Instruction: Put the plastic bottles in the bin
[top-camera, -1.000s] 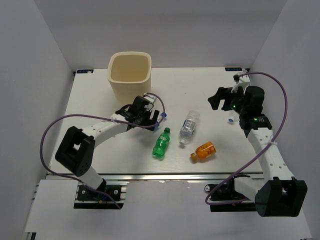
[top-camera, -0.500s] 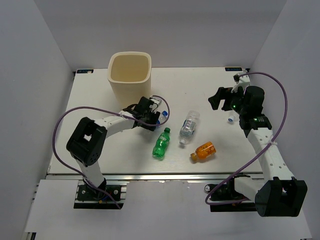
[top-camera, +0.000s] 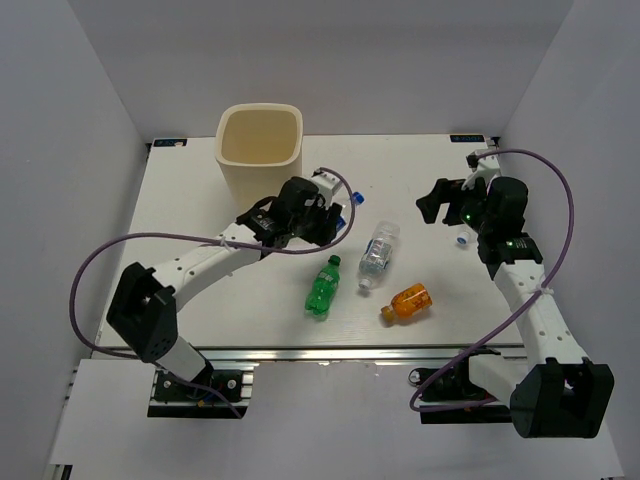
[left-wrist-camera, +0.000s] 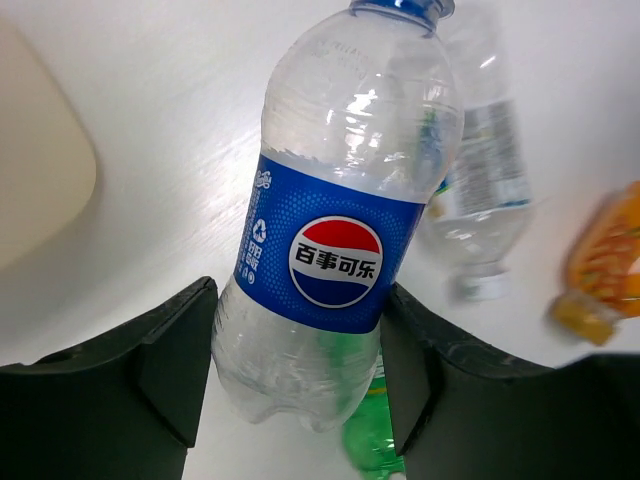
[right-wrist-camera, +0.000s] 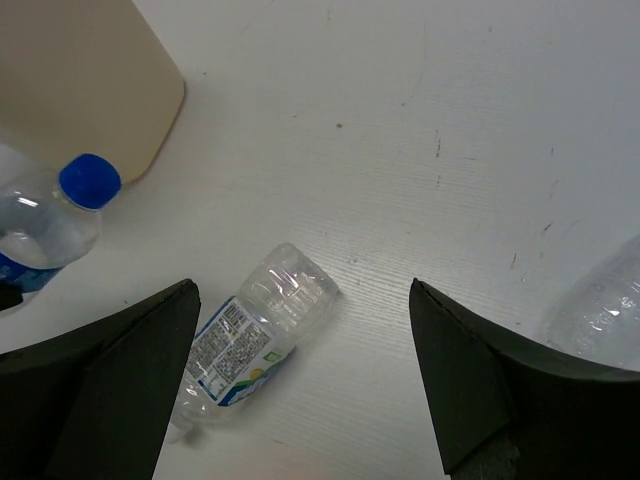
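Note:
My left gripper (top-camera: 328, 208) (left-wrist-camera: 298, 345) is shut on the clear bottle with a blue label and blue cap (left-wrist-camera: 335, 250) (top-camera: 343, 200), held off the table just right of the cream bin (top-camera: 260, 148). On the table lie the green bottle (top-camera: 322, 287), the larger clear ribbed bottle (top-camera: 378, 251) (right-wrist-camera: 250, 335) and the short orange bottle (top-camera: 407, 302). My right gripper (top-camera: 436, 200) (right-wrist-camera: 300, 385) hangs open over the table right of the ribbed bottle, with nothing between its fingers. A small clear blue-capped bottle (top-camera: 465, 238) lies under the right arm.
The bin's wall (right-wrist-camera: 80, 70) shows at the top left of the right wrist view. White walls enclose the table on three sides. A purple cable loops from each arm.
The left gripper has shut on the blue-label bottle, then risen with it and moved back and right. The right arm has barely shifted.

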